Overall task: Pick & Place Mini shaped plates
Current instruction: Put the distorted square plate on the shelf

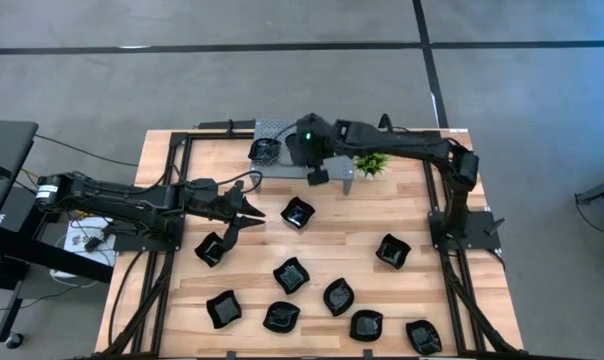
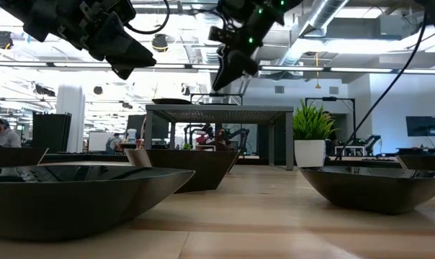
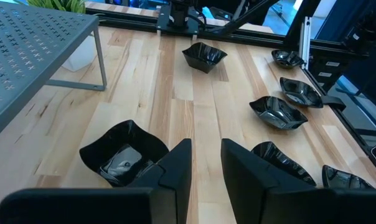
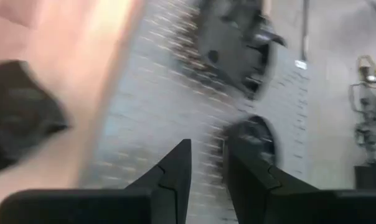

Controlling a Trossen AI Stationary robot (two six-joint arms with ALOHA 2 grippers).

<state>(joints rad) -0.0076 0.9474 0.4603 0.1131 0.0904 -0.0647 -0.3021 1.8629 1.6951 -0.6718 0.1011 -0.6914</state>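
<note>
Two wide black plates fill the low view's foreground, one (image 2: 73, 198) at 8 o'clock, another (image 2: 376, 185) at 4 o'clock, with the grey stand (image 2: 219, 111) and the potted plant (image 2: 309, 137) behind them; both arms hang overhead.

From the high view, the right gripper (image 1: 317, 172) sits at 12 o'clock over the stand (image 1: 270, 128), where one plate (image 1: 265, 150) already rests. Nine other mini shaped plates lie scattered across the table (image 1: 412, 215) from 3 to 7 o'clock. The left gripper (image 1: 244, 218) hovers at 9 o'clock, just beside a plate (image 1: 212, 248).

In the left wrist view the left fingers (image 3: 175, 168) stand parted, nothing between them, a wavy-edged plate (image 3: 122, 152) just beneath and the stand's leg (image 3: 101, 59) off toward 10 o'clock.

The right wrist view is blurred — its fingers (image 4: 175, 171) show a gap with nothing held, above the perforated stand top (image 4: 150, 143) and two dark plates (image 4: 235, 43).

My judgement: a placing on the stand is just finishing on the right, while the left stays idle and the right goes on to the next pick. That pick calls for lowering over the plate's rim and closing. The stand's leg and neighbouring plates crowd the route — a careless swing could knock them.
</note>
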